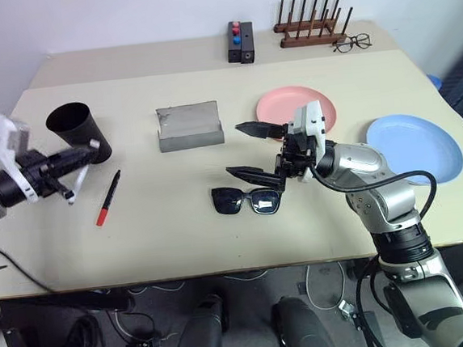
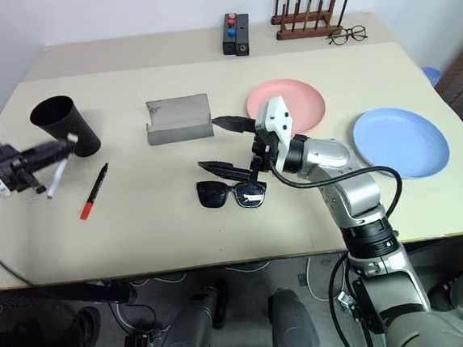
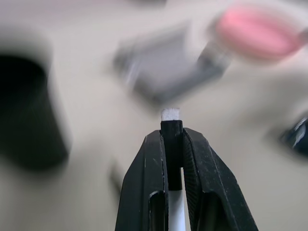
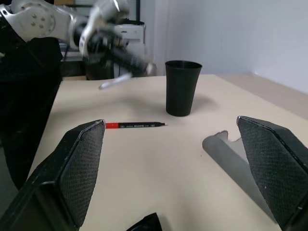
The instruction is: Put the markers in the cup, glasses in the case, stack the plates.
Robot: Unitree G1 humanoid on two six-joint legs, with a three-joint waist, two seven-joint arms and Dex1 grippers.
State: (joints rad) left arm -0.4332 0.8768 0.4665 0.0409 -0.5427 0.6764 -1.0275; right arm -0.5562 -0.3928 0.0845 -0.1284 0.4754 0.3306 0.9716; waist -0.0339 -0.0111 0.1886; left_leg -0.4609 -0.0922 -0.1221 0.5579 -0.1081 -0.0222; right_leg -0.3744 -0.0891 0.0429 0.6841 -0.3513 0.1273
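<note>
Now the left hand is clamped on the white marker beside the cup near the table's left edge; held off-centre, it could swing and miss the rim. Right hand gapes above the sunglasses.

A cream bench is set against a plain white wall; dark floor with cables is seen below.
</note>
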